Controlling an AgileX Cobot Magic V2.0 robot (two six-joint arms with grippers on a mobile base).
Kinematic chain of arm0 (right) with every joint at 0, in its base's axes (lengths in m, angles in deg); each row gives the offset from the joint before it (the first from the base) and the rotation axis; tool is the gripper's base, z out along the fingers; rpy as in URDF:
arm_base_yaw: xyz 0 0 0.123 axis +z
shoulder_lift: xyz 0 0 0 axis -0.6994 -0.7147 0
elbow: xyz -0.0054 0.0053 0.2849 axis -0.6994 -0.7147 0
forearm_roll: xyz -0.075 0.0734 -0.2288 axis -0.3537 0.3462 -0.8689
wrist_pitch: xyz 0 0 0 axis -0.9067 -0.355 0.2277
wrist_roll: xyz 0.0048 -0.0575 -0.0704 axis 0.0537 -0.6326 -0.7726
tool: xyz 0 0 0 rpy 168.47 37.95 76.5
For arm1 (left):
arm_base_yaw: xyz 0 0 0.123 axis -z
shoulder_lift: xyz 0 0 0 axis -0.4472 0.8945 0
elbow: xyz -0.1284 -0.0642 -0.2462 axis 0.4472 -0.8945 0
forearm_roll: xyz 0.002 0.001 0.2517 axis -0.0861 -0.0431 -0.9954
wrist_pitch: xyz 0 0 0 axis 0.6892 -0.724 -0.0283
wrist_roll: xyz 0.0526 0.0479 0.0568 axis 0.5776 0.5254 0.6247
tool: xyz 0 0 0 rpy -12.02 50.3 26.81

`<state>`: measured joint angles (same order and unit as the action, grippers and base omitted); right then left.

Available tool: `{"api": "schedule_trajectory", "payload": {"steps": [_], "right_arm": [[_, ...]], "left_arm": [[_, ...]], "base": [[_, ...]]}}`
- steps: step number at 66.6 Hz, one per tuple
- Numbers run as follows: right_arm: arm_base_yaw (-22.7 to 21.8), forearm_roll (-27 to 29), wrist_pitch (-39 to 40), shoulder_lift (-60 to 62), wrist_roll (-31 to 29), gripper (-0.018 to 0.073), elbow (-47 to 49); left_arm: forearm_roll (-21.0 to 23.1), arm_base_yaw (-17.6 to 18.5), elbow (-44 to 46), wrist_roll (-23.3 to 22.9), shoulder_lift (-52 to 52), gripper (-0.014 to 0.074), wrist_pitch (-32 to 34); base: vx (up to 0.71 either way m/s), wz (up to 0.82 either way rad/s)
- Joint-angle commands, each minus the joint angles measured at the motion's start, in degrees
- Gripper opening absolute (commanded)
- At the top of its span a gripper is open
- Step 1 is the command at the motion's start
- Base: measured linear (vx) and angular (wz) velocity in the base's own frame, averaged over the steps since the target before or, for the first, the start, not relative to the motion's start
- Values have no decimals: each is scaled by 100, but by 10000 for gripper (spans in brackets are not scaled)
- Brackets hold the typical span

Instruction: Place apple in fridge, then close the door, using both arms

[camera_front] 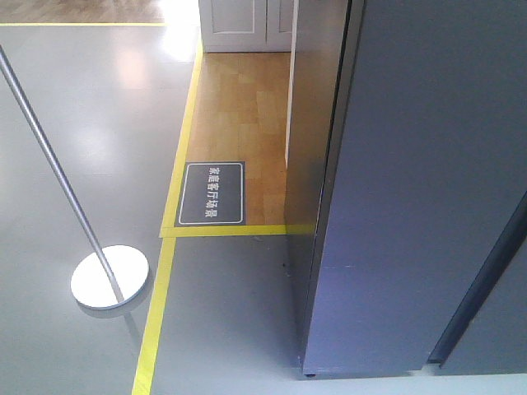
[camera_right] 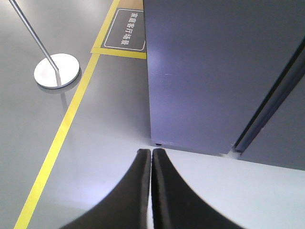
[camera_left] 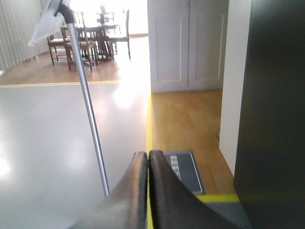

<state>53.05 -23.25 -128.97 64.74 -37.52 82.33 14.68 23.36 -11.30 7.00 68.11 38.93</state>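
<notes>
mock home in a lab: floor tape (camera_front: 156, 329), dining table (camera_left: 95, 36).

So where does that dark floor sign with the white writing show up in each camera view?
Front view: floor sign lies left of centre, on the wood floor beside the fridge.
Left wrist view: low centre, just behind the shut claw.
Right wrist view: top edge.
Shared landmark: the yellow floor tape bordering it.

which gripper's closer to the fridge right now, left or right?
Right, as far as the views show. The right gripper, shut and empty, points down at the fridge base just ahead. The left gripper, also shut, faces the floor sign, with the fridge's dark side off to its right.
</notes>
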Motion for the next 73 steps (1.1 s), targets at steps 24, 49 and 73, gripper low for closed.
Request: {"api": "schedule_trajectory", "payload": {"steps": [24,49,73], "right_arm": [[1,-12,343,-69,-18,-3,127],[1,-12,343,-69,-18,-3,127],[1,-12,343,-69,-18,-3,127]], "left_arm": [[242,-4,-279,-7,-217,-6,1221],[242,-23,-279,-31,-222,-6,1447],[242,-7,-279,-31,-222,-6,1406]], "base": [[0,0],[0,0],[0,0]]}}
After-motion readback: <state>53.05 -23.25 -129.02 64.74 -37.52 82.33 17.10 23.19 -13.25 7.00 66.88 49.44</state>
